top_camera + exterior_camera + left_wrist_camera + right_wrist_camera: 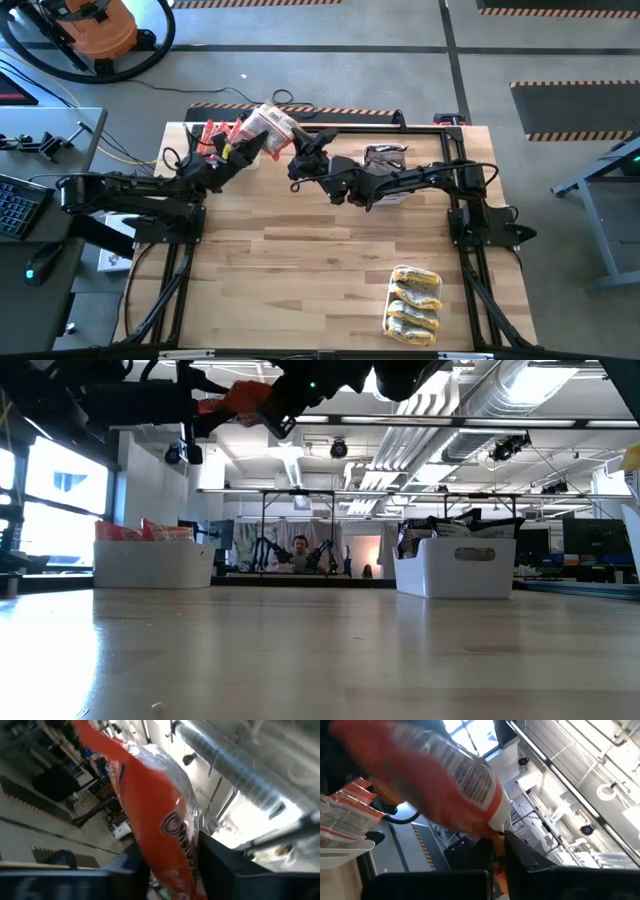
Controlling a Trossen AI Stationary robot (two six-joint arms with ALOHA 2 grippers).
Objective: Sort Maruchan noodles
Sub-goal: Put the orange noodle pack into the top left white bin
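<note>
1. Two grippers meet on one red-orange packet (268, 124), held up off the table near its far edge; going by both wrist views, the right is clamped on it, the left still closing.
2. Left gripper (243, 150) is closing on the packet's near-left end — just beside the bin of red packets (212, 135), so this arm is the nearer to it.
3. Packet's long axis slants from left gripper up toward right gripper (303, 152), which grips its other side.
4. Brown packets bin (385, 156) lies further right — yellow packets (415, 300) sit near-right, well apart.
</note>
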